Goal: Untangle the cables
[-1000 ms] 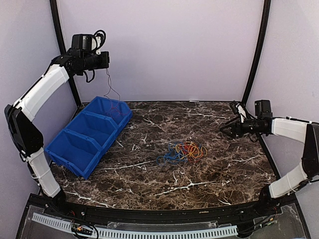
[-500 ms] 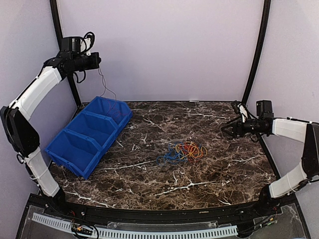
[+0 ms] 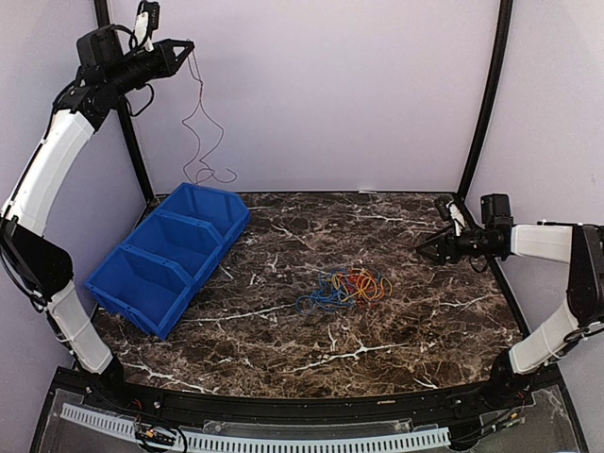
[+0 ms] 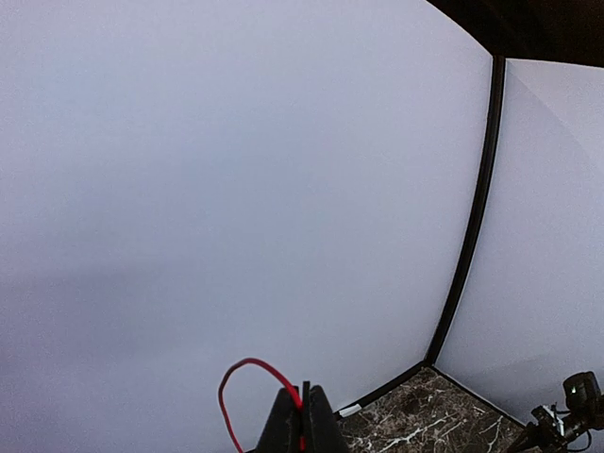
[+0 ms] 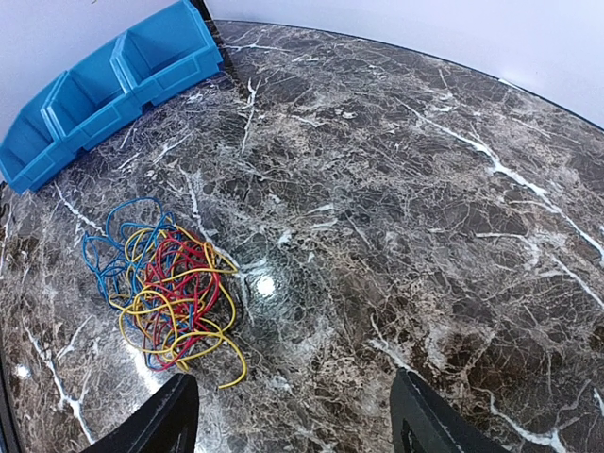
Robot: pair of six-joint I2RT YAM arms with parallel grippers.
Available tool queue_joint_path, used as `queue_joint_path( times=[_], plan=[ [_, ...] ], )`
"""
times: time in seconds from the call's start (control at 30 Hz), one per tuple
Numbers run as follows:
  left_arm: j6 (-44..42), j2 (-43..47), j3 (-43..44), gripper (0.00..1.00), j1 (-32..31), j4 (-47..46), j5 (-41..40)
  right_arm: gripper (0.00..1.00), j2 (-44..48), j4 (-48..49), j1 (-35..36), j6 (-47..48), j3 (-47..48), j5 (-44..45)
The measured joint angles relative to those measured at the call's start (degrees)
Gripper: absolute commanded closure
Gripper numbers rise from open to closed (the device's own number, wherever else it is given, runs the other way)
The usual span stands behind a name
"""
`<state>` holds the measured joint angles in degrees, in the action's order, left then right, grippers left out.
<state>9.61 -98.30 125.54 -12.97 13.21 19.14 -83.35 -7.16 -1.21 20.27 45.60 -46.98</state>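
Observation:
A tangle of blue, red and yellow cables [image 3: 344, 286] lies at the middle of the marble table; the right wrist view shows the tangle [image 5: 165, 283] left of centre. My left gripper [image 3: 184, 45] is raised high at the back left, shut on a single red cable [image 3: 215, 176] that dangles in loops above the blue bin [image 3: 170, 255]. In the left wrist view the left gripper [image 4: 304, 415] pinches the red cable [image 4: 247, 366], which arches out to the left. My right gripper [image 3: 425, 243] hovers open at the right side, right gripper [image 5: 297, 425] empty, its fingers [image 5: 170, 415] wide apart.
The blue bin [image 5: 104, 80] has three compartments and stands at the table's back left. Black frame posts [image 3: 481, 104] rise at both back corners against the lilac walls.
My left arm has swung up and to the left, lifting the red cable so that its lower end has left the bin and hangs above it. The right arm has barely moved.

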Motion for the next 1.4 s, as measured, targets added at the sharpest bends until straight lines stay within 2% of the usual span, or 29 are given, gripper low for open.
queue_joint_path(
  times=[0.5, 0.9, 1.4],
  plan=[
    [-1.9, -1.2, -1.9, 1.0, 0.0, 3.3, -1.5, 0.29, -0.6, 0.3, 0.0, 0.0, 0.0, 0.0],
    [-6.2, -4.9, -5.3, 1.0, 0.0, 5.5, -7.9, 0.29, -0.9, 0.3, 0.0, 0.4, 0.0, 0.0],
    [-9.5, -3.1, -10.0, 1.0, 0.0, 6.0, -10.0, 0.29, -2.0, 0.1, 0.0, 0.6, 0.0, 0.0]
  ],
)
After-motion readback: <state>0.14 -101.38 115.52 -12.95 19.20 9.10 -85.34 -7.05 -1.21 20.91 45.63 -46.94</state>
